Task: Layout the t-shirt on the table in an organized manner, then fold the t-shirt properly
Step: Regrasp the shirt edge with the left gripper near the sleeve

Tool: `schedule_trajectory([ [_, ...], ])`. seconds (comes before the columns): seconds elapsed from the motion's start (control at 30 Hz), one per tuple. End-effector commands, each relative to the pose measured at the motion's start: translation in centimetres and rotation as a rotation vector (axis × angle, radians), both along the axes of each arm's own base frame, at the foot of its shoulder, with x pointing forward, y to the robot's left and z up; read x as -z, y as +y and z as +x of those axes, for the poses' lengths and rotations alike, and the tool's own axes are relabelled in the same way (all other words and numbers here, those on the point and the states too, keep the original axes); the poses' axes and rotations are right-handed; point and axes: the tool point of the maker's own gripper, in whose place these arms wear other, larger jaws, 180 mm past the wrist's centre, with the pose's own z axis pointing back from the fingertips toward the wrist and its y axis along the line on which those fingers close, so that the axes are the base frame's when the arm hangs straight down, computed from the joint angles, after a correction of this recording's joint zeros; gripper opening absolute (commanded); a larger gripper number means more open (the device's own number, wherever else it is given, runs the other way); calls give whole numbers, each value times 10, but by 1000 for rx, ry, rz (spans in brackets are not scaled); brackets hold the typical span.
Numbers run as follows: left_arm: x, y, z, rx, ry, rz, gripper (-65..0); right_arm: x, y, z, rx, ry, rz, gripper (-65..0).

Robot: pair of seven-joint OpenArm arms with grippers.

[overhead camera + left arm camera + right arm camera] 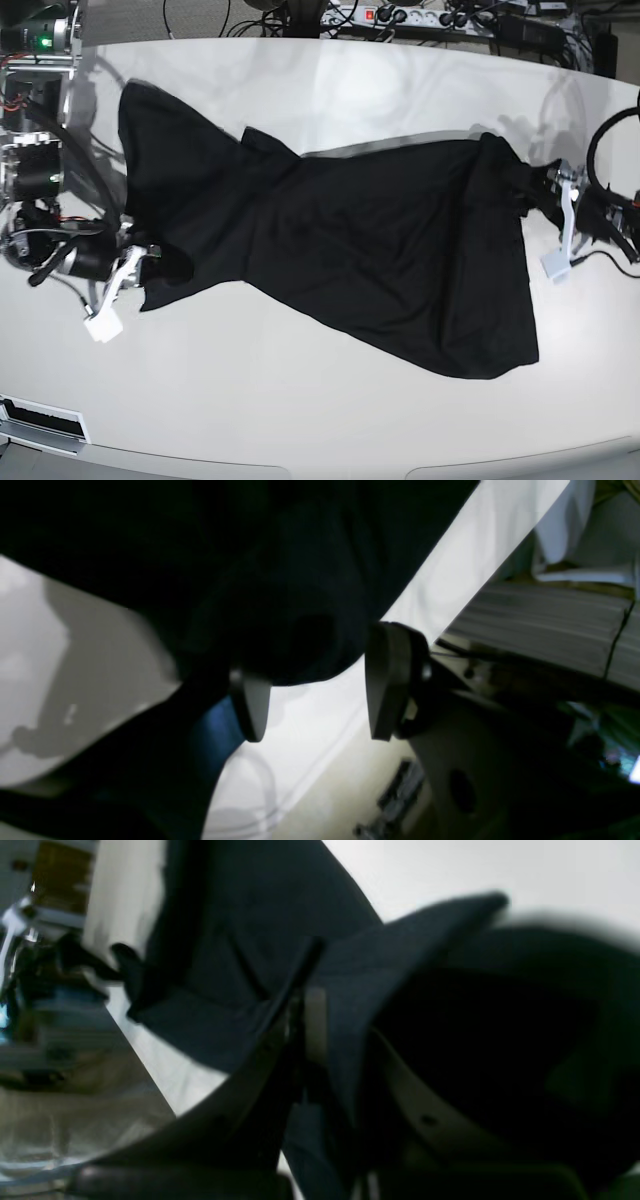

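Note:
The black t-shirt lies spread but rumpled across the white table, stretching from the left side to the right. At the shirt's left end, my right gripper is shut on the t-shirt; the right wrist view shows a fold of the fabric pinched by that gripper. My left gripper sits at the shirt's right edge. In the left wrist view it is open, with a bulge of the shirt reaching between its fingers over the tabletop.
A power strip with cables runs along the table's far edge. Arm hardware and wiring stand at the far left. The table's right edge is close beside the left gripper. Bare white tabletop shows in front of the shirt.

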Motion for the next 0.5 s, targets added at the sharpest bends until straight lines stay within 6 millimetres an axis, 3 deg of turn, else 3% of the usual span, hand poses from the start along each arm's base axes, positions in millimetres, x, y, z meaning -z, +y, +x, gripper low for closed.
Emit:
schedule_trajectory([
  [0.0,-22,6,21,-21,-76,-15,-338,-33,-5,13,-6,-103,9,-650],
  [0.1,-35,3,34,-41,-116,-50,-338,-74,-2,8,-63,-237,-15,-650],
  [0.27,-33,1,32,-42,-110,-59,-338,-123,20,-29,-232,-406,-110,-650],
  [0.37,-30,0,28,-41,-98,-62,-338,-133,30,-48,-287,-462,-155,-650],
  [0.47,-17,4,10,-28,-41,-38,-338,-128,37,-59,-297,-448,-136,-650],
])
